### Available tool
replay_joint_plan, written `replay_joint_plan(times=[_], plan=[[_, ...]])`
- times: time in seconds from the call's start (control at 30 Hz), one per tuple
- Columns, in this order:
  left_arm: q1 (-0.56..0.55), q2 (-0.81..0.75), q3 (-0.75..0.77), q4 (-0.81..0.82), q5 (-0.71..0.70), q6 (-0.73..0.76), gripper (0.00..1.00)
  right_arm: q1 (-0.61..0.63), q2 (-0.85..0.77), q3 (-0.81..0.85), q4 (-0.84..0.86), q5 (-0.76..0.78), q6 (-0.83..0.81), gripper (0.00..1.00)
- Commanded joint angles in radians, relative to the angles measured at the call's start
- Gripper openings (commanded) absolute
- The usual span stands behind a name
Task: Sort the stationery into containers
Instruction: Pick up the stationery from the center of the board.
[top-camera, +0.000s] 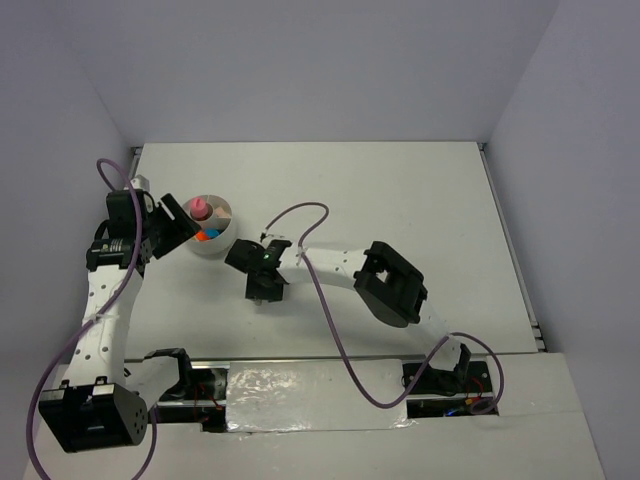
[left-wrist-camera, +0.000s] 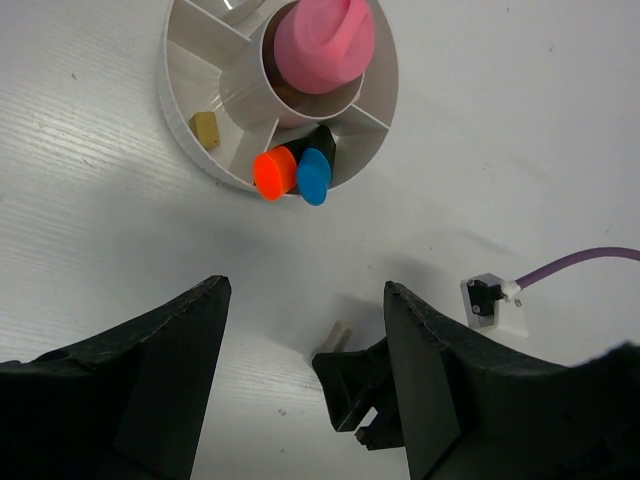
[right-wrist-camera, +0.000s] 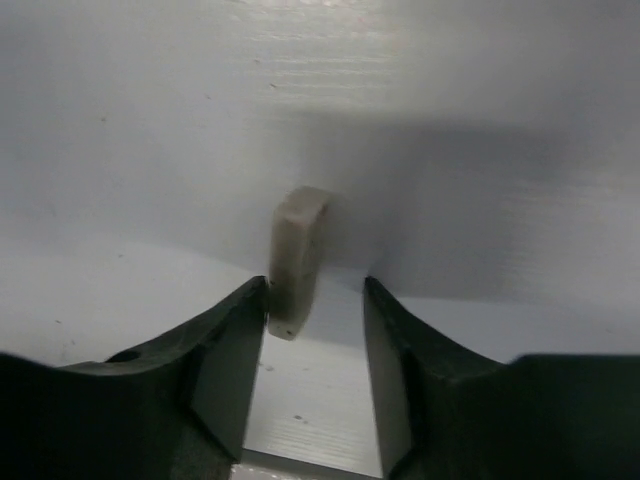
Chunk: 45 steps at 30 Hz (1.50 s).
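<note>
The white divided bowl (top-camera: 216, 251) (left-wrist-camera: 180, 120) stands left of centre. In it are an upright pink tube (top-camera: 200, 208) (left-wrist-camera: 322, 42), two black markers with an orange cap (left-wrist-camera: 272, 172) and a blue cap (left-wrist-camera: 314, 176), and a small tan block (left-wrist-camera: 206, 129). My left gripper (top-camera: 180, 225) (left-wrist-camera: 305, 300) hangs open just left of the bowl, holding nothing. A pale grey block (right-wrist-camera: 297, 250) (left-wrist-camera: 340, 336) lies flat on the table right of the bowl. My right gripper (top-camera: 268, 292) (right-wrist-camera: 315, 288) is open around it. The block touches the left finger, with a gap to the right one.
The right arm's purple cable (top-camera: 330, 300) loops across the table's middle, and another (left-wrist-camera: 580, 262) runs past a small white clip (left-wrist-camera: 492, 303). Grey walls close the table at the back and sides.
</note>
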Motion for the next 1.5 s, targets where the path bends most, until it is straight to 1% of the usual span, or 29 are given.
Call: replay_joint_plan(times=[0.0, 0.17, 0.2, 0.27, 0.3, 0.37, 0.4, 0.43, 0.5, 0.53, 0.57, 0.6, 0.63, 0.7, 0.77, 0.8, 0.83, 0.87, 0.9, 0.93, 1.0, 1.07, 1.13, 1.2, 1.23, 1.27, 1.3, 1.4, 1.47], plan=[[-0.004, -0.001, 0.024, 0.024, 0.02, 0.027, 0.75, 0.005, 0.104, 0.037, -0.089, -0.012, 0.008, 0.49], [-0.004, -0.01, 0.013, 0.024, 0.022, 0.032, 0.77, 0.008, 0.035, -0.058, -0.034, 0.011, 0.0, 0.29], [-0.004, -0.011, 0.009, 0.033, 0.033, 0.029, 0.77, 0.006, 0.02, -0.075, 0.021, 0.001, -0.018, 0.18], [-0.004, -0.005, 0.001, 0.035, 0.054, 0.027, 0.79, 0.006, -0.023, -0.098, 0.055, -0.004, -0.085, 0.1], [-0.004, 0.001, 0.001, 0.035, 0.068, 0.033, 0.99, 0.006, -0.042, -0.112, 0.122, -0.009, -0.12, 0.05], [-0.004, 0.033, 0.018, 0.007, 0.128, 0.039, 0.99, 0.003, -0.134, -0.205, 0.251, -0.059, -0.29, 0.03], [-0.004, 0.054, 0.023, -0.002, 0.147, 0.038, 0.99, 0.0, -0.175, -0.257, 0.429, -0.094, -0.362, 0.02], [-0.005, 0.061, 0.021, -0.011, 0.213, 0.035, 0.99, -0.002, -0.221, -0.306, 0.519, -0.177, -0.515, 0.02], [-0.005, 0.075, 0.015, -0.019, 0.284, 0.015, 0.99, -0.018, -0.347, -0.449, 0.714, -0.312, -0.665, 0.0], [-0.007, 0.073, -0.009, -0.01, 0.333, -0.001, 0.99, -0.034, -0.379, -0.481, 0.773, -0.416, -0.773, 0.0], [-0.007, 0.068, -0.028, 0.03, 0.435, -0.043, 0.99, -0.053, -0.422, -0.52, 0.796, -0.575, -0.799, 0.0], [-0.01, 0.055, -0.051, 0.065, 0.492, -0.068, 0.99, -0.081, -0.433, -0.523, 0.801, -0.643, -0.811, 0.0], [-0.022, 0.047, -0.101, 0.166, 0.608, -0.1, 0.99, -0.145, -0.439, -0.526, 0.813, -0.828, -0.813, 0.0], [-0.04, 0.027, -0.153, 0.29, 0.716, -0.18, 0.99, -0.221, -0.438, -0.528, 0.883, -1.0, -0.764, 0.0], [-0.062, 0.007, -0.215, 0.451, 0.813, -0.227, 0.99, -0.31, -0.439, -0.552, 0.995, -1.212, -0.615, 0.0], [-0.07, -0.016, -0.23, 0.504, 0.835, -0.24, 0.99, -0.33, -0.447, -0.561, 1.125, -1.255, -0.559, 0.0], [-0.088, -0.027, -0.265, 0.565, 0.859, -0.254, 0.99, -0.36, -0.451, -0.565, 1.187, -1.292, -0.45, 0.0], [-0.094, -0.039, -0.282, 0.681, 0.902, -0.287, 0.99, -0.367, -0.455, -0.565, 1.238, -1.355, -0.396, 0.0], [-0.106, -0.057, -0.314, 0.734, 0.921, -0.309, 0.98, -0.371, -0.458, -0.557, 1.32, -1.383, -0.326, 0.0], [-0.109, -0.063, -0.332, 0.788, 0.938, -0.33, 0.98, -0.37, -0.458, -0.545, 1.33, -1.4, -0.308, 0.0], [-0.117, -0.079, -0.365, 0.921, 0.971, -0.402, 0.96, -0.373, -0.459, -0.5, 1.275, -1.421, -0.316, 0.0], [-0.123, -0.085, -0.375, 0.967, 0.981, -0.432, 0.96, -0.373, -0.462, -0.474, 1.234, -1.426, -0.343, 0.0], [-0.125, -0.082, -0.373, 0.966, 0.979, -0.409, 0.93, -0.373, -0.461, -0.463, 1.241, -1.438, -0.337, 0.0], [-0.126, -0.08, -0.358, 0.896, 0.962, -0.369, 0.87, -0.373, -0.459, -0.468, 1.298, -1.448, -0.288, 0.0], [-0.125, -0.079, -0.355, 0.882, 0.958, -0.343, 0.83, -0.373, -0.458, -0.474, 1.322, -1.449, -0.271, 0.0], [-0.125, -0.079, -0.355, 0.876, 0.952, -0.338, 0.74, -0.374, -0.456, -0.477, 1.353, -1.449, -0.256, 0.0], [-0.125, -0.077, -0.355, 0.875, 0.952, -0.338, 0.7, -0.373, -0.453, -0.477, 1.352, -1.448, -0.25, 0.0], [-0.125, -0.073, -0.361, 0.918, 0.965, -0.37, 0.62, -0.376, -0.45, -0.477, 1.352, -1.434, -0.25, 0.0], [-0.125, -0.071, -0.365, 0.966, 0.976, -0.399, 0.61, -0.385, -0.439, -0.474, 1.359, -1.42, -0.238, 0.0]])
